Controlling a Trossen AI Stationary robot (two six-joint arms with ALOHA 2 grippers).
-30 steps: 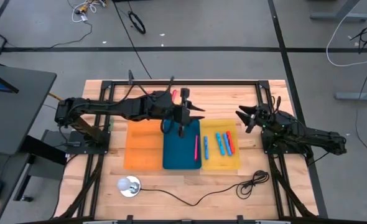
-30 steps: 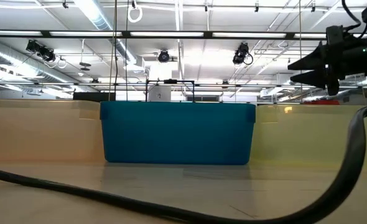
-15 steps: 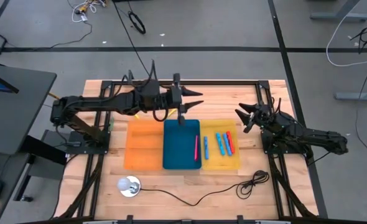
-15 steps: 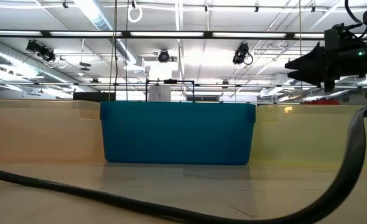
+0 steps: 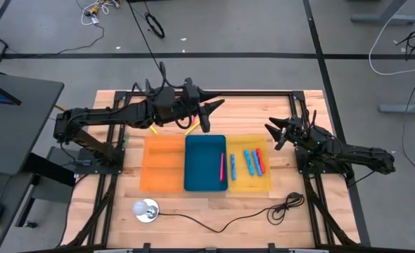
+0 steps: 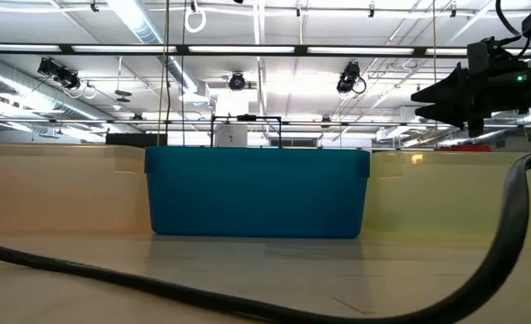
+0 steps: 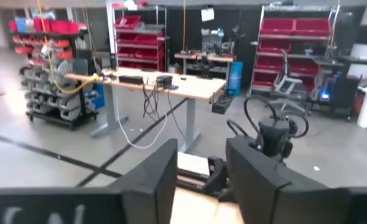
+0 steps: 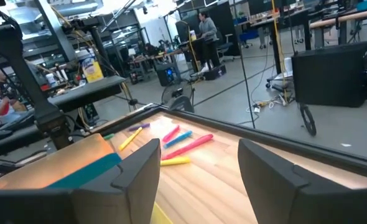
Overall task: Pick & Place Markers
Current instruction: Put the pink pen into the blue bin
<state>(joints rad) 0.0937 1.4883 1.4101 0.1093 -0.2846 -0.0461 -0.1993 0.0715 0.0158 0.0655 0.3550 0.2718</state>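
Currently I am looking down on the table from the high view. The left gripper is hanging in the air over the bare wood just beyond the far edge of the blue tray. In the left wrist view its two fingers are standing apart with open space between them and nothing pinched.

The right gripper is waiting near the far right corner of the yellow tray. In the right wrist view its fingers are spread, and I am seeing nothing between them.

I am finding the markers in three places. One pink marker is lying lengthwise inside the blue tray, close to its right wall. In the yellow tray I am counting a blue marker near the left wall, two more blue markers around the middle, and a red marker just beside them. On the wood beyond the trays, loose markers are lying in a small scatter in pink, blue and yellow; from above only two yellow ones are showing clearly beside the left arm, the rest being mostly covered by the arm.

The orange tray is sitting against the left side of the blue tray, and I cannot make out any marker in it. A black cable is lying on the near wood.
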